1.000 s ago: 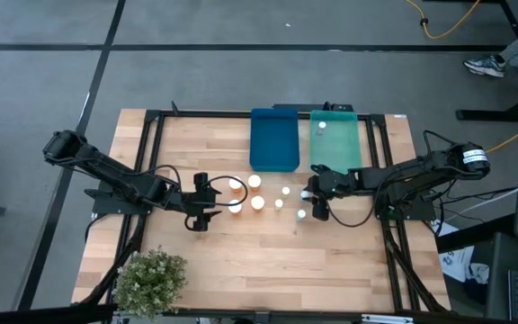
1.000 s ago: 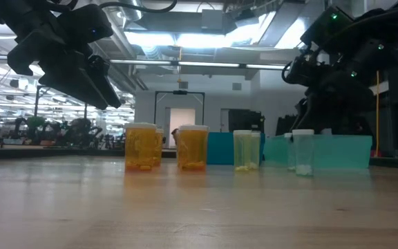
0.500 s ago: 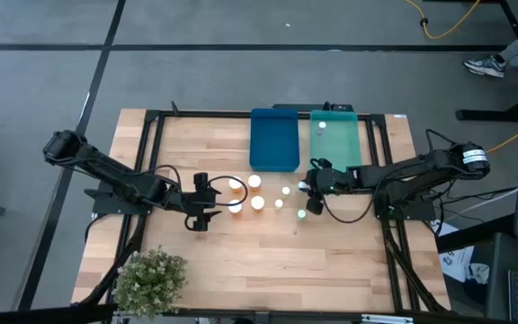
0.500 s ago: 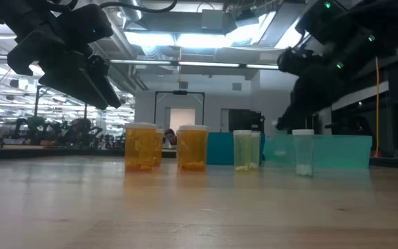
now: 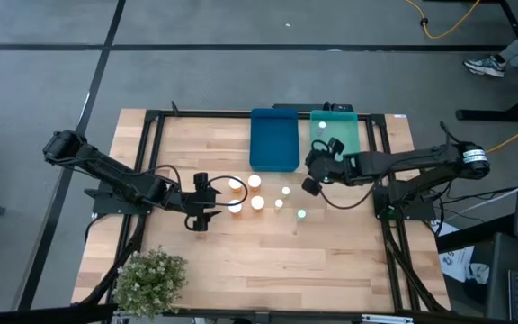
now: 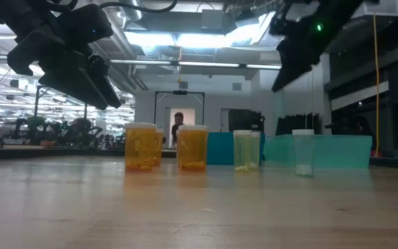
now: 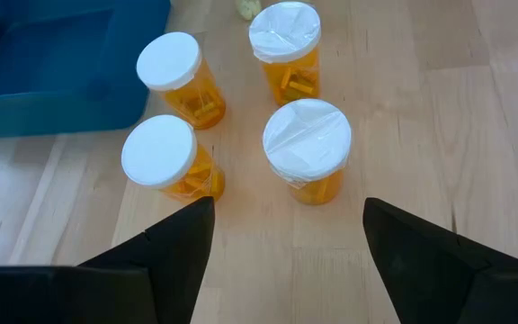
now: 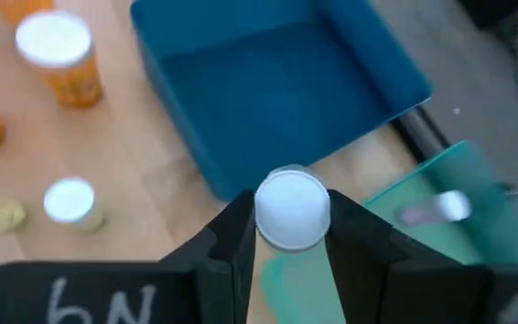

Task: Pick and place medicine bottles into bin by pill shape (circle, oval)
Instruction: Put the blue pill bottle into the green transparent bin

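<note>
Four amber bottles point(image 7: 306, 148) with white caps stand on the table just ahead of my left gripper point(image 7: 286, 243), which is open and hovers over the table's left middle point(image 5: 200, 207). My right gripper point(image 5: 313, 180) is shut on a small pale bottle point(image 8: 292, 209), above the gap between the dark blue tray point(image 5: 273, 139) and the teal tray point(image 5: 344, 148). Three pale bottles point(image 5: 286, 191) stand on the table right of the amber ones. One more bottle point(image 5: 322, 126) lies in the teal tray. My right gripper pinches the pale bottle between its two fingers at two opposite sides of the bottle's top, by the white cap point(image 8: 292, 184). The fingers come from above, pointing down. The bottle leans in the hold, cap toward the wrist camera, lifted clear of the table.
The two trays sit side by side at the table's far middle. A potted plant point(image 5: 151, 281) stands at the near left corner. Bare wood lies toward the near edge. A person shows far off in the room behind point(image 6: 178, 124).
My right gripper has risen and gone toward the table's far edge, from beside the pale bottles to the near end of the trays. One pale bottle has gone with it, lifted clear of the table. My left gripper has kept still.
</note>
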Controlling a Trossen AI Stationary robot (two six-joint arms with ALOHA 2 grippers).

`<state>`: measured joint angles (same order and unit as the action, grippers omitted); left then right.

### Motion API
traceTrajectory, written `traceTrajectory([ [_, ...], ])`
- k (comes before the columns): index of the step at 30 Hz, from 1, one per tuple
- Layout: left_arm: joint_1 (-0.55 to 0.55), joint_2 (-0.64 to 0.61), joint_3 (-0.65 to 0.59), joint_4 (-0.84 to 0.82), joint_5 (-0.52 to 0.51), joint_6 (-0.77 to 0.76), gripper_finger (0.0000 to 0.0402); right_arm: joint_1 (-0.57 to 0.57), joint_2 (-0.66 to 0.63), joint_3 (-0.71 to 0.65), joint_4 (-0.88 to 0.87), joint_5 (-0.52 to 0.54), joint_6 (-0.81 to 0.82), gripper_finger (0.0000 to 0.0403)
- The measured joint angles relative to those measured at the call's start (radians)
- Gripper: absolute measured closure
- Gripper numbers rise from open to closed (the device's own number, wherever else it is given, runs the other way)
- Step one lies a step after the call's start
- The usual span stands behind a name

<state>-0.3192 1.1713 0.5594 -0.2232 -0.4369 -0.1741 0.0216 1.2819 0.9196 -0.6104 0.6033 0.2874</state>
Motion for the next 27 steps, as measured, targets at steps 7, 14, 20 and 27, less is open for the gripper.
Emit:
traceTrajectory([
  [7, 0.000, 0.000, 0.000, 0.000, -0.019, -0.006, 0.0124, -0.051, 0.000, 0.171, -0.153, 0.032, 0.000, 0.0290],
  [14, 0.021, 0.000, 0.000, 0.032, -0.178, -0.072, 0.0124, -0.181, 0.000, 0.291, -0.314, 0.029, 0.019, 0.0290],
  [20, 0.089, 0.000, 0.000, 0.061, -0.159, -0.113, 0.0124, -0.387, 0.000, 0.297, -0.344, -0.134, 0.015, 0.0290],
  [27, 0.131, 0.000, 0.000, 0.061, -0.121, -0.165, 0.0124, -0.576, 0.005, 0.194, -0.246, -0.259, -0.017, 0.0290],
])
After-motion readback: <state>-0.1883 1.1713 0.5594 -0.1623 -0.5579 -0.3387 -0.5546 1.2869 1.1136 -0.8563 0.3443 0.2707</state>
